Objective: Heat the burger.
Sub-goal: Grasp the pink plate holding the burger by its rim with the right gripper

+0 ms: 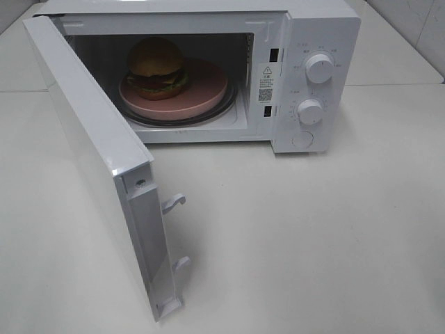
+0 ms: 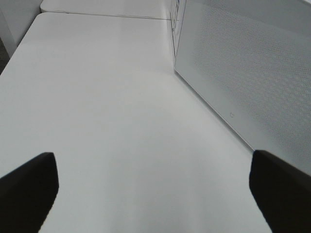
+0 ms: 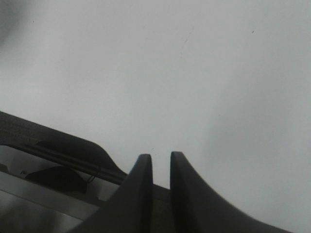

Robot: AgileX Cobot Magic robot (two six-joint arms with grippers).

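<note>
burger (image 1: 156,66) sits on the pink plate (image 1: 207,94) inside the microwave (image 1: 327,28); door (image 1: 83,139) stands open, heating not started. left fingers (image 2: 29,189) spread wide beside the door's outer face, apparently to push it. right fingers (image 3: 141,194) nearly closed, empty, above tabletop (image 3: 194,73).

The microwave (image 1: 306,42) ran off the top edge of the high view, and the burger (image 1: 156,66) hid its own far side and the plate (image 1: 201,90) beneath it. Print on the sticker (image 1: 266,82) and around the knobs (image 1: 319,67) was too small to read. Fingers (image 2: 29,189) of the left gripper (image 2: 153,162) were cut off at the corners. The right gripper (image 3: 160,158) fingers (image 3: 141,194) ran off the edge beside a blurred dark shape (image 3: 53,177) that could not be made out.
</note>
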